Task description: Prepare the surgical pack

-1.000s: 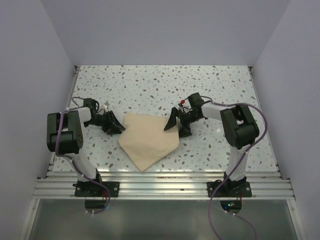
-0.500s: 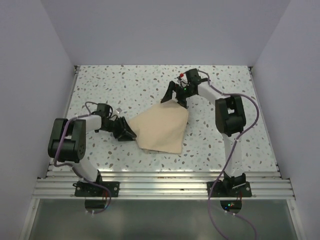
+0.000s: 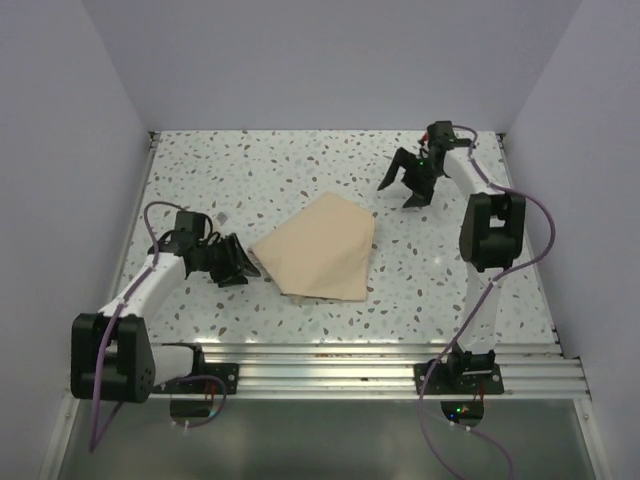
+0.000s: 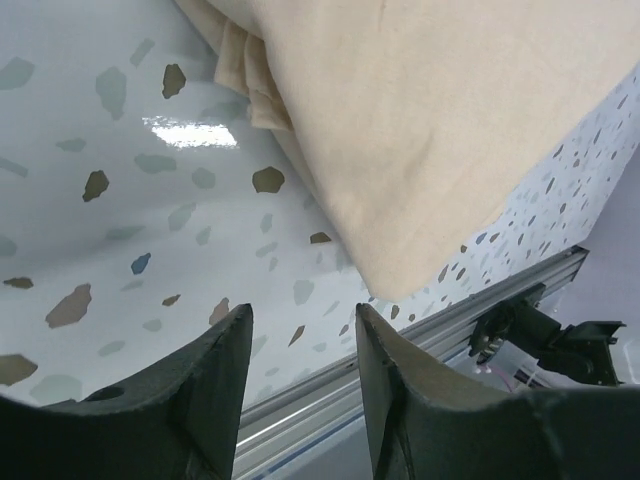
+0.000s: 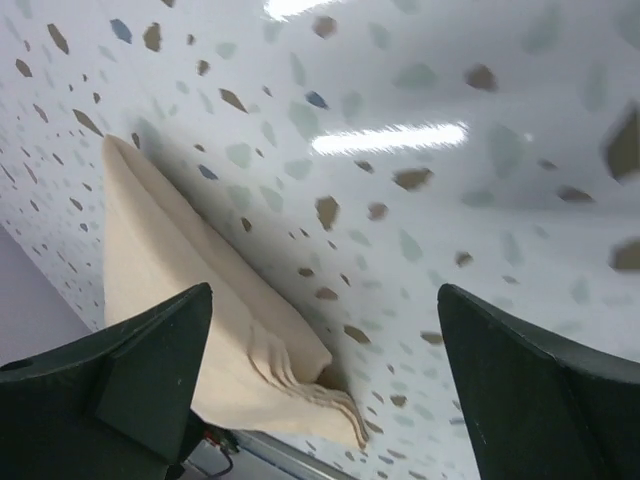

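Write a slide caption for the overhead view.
Folded tan surgical pack on the speckled table; left arm beside its corner, right arm far off, jaws open.

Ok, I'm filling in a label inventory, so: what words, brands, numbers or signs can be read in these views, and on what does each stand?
No text can be read in any view.
The surgical pack: plain tan cloth, no label or print showing.
The table: only speckles, no markings.
The left arm and right arm: black and white housings, no lettering legible from here.
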Robot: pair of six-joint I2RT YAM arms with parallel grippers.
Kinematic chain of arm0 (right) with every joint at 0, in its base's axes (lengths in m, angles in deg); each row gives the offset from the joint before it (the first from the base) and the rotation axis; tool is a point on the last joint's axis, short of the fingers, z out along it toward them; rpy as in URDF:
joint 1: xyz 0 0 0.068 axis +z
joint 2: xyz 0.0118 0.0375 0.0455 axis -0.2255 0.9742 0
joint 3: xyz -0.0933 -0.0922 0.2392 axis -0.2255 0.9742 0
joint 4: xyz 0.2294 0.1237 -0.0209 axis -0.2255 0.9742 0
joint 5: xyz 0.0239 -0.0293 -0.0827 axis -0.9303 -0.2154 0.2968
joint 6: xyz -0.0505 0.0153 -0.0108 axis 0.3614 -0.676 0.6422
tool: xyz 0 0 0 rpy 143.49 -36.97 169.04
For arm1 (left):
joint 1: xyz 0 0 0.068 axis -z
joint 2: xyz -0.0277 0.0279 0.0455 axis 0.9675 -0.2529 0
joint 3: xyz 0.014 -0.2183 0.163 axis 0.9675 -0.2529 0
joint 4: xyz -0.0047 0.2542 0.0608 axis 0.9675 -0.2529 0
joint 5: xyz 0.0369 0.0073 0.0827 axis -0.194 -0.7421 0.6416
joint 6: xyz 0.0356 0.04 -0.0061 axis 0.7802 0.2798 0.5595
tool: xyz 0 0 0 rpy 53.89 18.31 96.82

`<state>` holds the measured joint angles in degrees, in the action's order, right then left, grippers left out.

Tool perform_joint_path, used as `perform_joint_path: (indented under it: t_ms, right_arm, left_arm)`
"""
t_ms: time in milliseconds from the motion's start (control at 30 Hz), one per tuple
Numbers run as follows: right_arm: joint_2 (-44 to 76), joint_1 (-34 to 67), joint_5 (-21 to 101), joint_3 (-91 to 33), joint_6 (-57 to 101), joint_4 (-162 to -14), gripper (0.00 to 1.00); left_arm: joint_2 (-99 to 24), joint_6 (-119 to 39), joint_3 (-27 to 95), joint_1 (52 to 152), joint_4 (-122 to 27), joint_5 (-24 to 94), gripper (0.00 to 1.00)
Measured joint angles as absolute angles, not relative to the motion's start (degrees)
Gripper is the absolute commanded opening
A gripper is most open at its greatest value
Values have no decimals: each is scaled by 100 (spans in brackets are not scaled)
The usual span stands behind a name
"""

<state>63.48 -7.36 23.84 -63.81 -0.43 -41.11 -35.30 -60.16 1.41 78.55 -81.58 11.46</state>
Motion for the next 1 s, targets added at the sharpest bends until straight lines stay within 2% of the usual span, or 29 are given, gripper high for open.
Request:
perform_joint_path:
  t_ms: [167,267,300,400,533,700,1000]
  right_arm:
    - [4997,-1331,2264,-4875,128,-4127,98]
    - [4038,-1230,2093,-3811,207,-4223,90]
    - [3727,-1173,2021,-3459,211,-4273,84]
    - [2864,-1047,1696,-2462,211,-4455,79]
    - [1876,-1047,1418,-1369,213,-4505,77]
    - [1148,-1049,1337,-810,250,-4507,77]
    - [55,-1049,1189,-40,261,-4485,78]
  left_arm:
    - [-2674,-5933,316,8229,-8490,1592,54]
    - [-2634,-5913,832,9012,-8604,2193,56]
    - [-2636,-5902,1018,9339,-8597,2483,56]
    - [-2724,-5854,1516,10233,-8536,3104,56]
    - [-3458,-5590,2200,11446,-8477,4136,55]
    - [-4547,-5281,2451,12729,-8490,5471,57]
    - [-5834,-5253,2867,13870,-8936,7510,61]
